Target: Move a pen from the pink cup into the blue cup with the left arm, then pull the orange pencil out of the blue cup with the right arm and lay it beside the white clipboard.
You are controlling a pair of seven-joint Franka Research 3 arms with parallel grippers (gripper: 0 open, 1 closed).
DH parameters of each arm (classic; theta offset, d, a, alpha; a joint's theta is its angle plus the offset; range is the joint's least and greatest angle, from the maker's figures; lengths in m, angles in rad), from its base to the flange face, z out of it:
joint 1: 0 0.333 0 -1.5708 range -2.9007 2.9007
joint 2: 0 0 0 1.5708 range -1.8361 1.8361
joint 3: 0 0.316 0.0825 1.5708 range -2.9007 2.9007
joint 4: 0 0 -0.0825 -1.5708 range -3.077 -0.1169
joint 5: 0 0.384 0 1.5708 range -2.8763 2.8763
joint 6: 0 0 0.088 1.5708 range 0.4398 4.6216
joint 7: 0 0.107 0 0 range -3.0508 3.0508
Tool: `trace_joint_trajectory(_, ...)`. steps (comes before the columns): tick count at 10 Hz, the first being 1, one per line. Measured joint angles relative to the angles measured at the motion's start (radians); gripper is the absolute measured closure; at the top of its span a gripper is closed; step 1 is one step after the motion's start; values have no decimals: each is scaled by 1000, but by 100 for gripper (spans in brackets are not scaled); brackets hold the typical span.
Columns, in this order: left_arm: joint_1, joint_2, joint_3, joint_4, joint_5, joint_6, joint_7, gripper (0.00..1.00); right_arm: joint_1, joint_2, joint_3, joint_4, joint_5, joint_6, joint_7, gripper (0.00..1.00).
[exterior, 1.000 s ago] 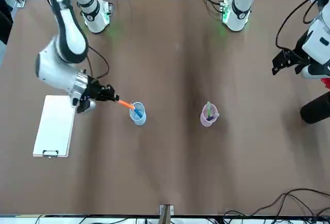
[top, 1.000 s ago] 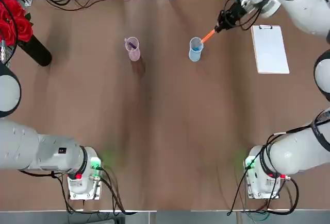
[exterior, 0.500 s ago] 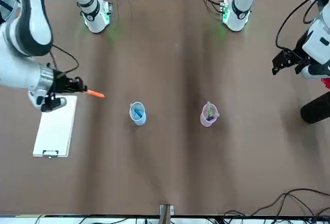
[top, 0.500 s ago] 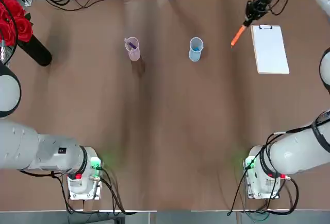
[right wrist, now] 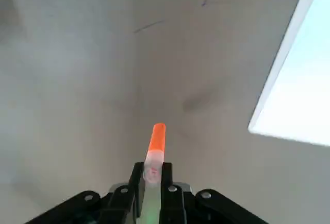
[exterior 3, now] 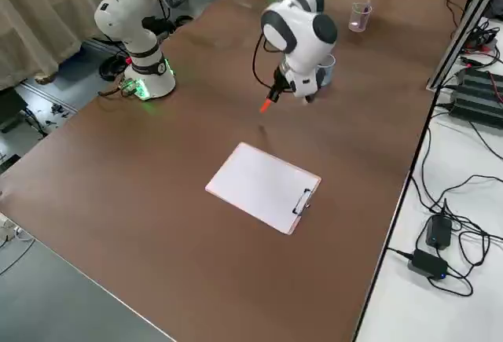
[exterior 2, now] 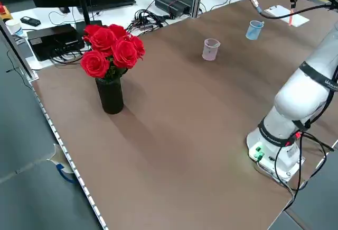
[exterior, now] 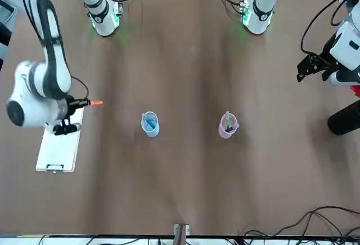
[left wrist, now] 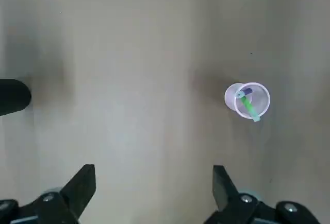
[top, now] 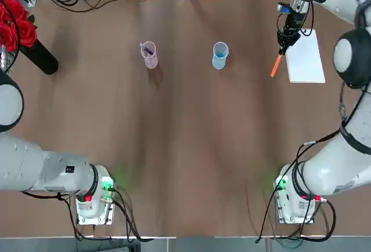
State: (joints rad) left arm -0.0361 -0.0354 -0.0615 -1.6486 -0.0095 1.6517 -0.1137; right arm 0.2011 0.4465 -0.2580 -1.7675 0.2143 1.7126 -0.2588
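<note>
Standing open, my left end effector (left wrist: pixel 154 167) is parked beyond the pink cup (top: pixel 149 55). The left wrist view shows a green stick (left wrist: pixel 248 106) in that cup; the top view does not make it out. The blue cup (top: pixel 220 55) holds the blue pen (exterior: pixel 150 123), clearer from the front. The orange pencil (top: pixel 276 66), gripped by my closed right end effector (top: pixel 282 51), has just swung toward my bases, alongside the white clipboard (top: pixel 305 61). Extraction is complete; lowering and release remain.
</note>
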Motion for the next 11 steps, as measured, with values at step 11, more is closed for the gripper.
trace_joint_trajectory(11,0,0,0,6,0,-1,-1,0,1,192,-5,154,30,180,-47,83)
